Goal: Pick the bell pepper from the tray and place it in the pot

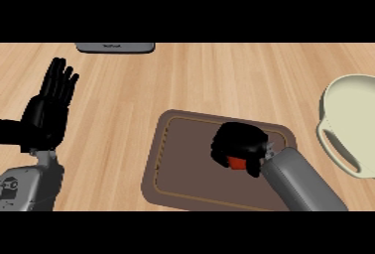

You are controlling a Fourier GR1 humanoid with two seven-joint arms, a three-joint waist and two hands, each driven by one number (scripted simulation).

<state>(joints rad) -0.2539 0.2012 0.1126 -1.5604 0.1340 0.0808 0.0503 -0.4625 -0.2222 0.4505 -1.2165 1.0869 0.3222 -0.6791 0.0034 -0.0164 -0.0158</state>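
A brown tray lies on the wooden counter in the lower middle of the head view. Over its right part my right hand is curled round a red bell pepper, of which only a small red patch shows under the fingers. I cannot tell whether the pepper still touches the tray. A cream pot with a handle at its near side stands at the right edge, partly cut off. At the left edge my left hand rests open with its fingers pointing up.
A grey flat object lies at the counter's far edge, upper left. Bare wooden counter stretches between the tray and the far edge, and between the tray and the pot.
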